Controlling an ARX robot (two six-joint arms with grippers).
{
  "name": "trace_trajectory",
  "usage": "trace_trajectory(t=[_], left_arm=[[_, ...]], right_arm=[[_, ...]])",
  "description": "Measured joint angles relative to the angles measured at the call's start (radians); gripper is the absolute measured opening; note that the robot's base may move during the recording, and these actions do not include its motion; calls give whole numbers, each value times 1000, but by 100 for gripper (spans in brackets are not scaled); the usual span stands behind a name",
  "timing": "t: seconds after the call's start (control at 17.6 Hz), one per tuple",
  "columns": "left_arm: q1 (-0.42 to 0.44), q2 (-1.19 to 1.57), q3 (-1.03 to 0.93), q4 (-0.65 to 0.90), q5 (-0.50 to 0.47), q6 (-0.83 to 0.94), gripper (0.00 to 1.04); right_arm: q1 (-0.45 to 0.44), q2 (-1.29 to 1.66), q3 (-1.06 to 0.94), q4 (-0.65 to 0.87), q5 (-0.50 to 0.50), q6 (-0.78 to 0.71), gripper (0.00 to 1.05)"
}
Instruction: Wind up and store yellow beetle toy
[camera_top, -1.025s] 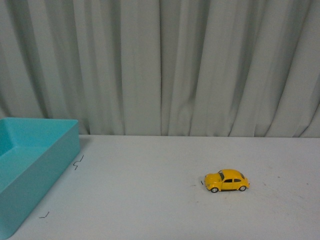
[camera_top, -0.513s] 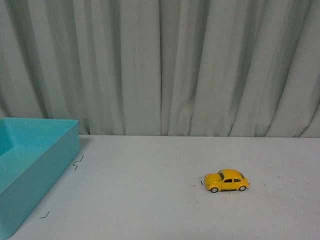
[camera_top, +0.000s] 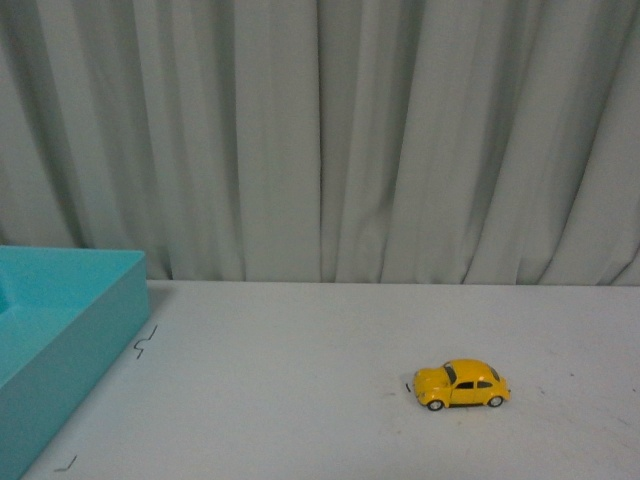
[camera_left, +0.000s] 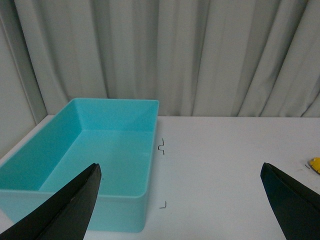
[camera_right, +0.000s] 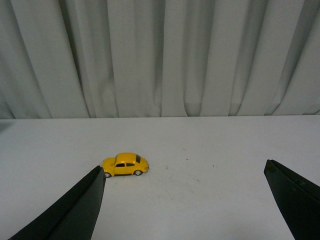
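While neither arm shows in the front view, both wrist cams do show their grippers, so check those first. Left gripper (camera_left: 180, 170): fingers spread wide, nothing between them. Right gripper (camera_right: 184, 166): same, spread wide and empty.

Toy car (camera_top: 462, 384) sits upright on all wheels on the white table (camera_top: 300, 400), right of centre in the front view, nose toward the bin side. It lies ahead of the right gripper, clear of both fingers. Teal bin (camera_top: 70, 370) stands at the table's left edge, well apart from the car, w/ small black corner marks (camera_top: 146, 343) beside it. Bin looks empty in the left wrist view. Grey curtain (camera_top: 320, 140) closes off the back.

Status, by my reading: nothing started; approach to the car is the step in hand, prob. by the right arm.

Risks for you to watch:
- Car is glossy, rounded and smaller than the gripper. An off-centre pinch could squirt it out.
- It stands on free wheels. One finger touching first may roll it away before the other closes.
- Winding likely needs the wheels pressed down and dragged back. Too little pressure and they skid. Letting go early would send it running, poss. off the table.
- Bin is on the far side from the car, so a long carry or handover. A weak hold could drop it short.
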Motion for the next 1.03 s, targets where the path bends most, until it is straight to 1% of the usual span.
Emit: trace_trajectory(t=[1.03], left_arm=[[0,0,0,-1,0,0,98]], right_arm=[[0,0,0,0,0,0,98]])
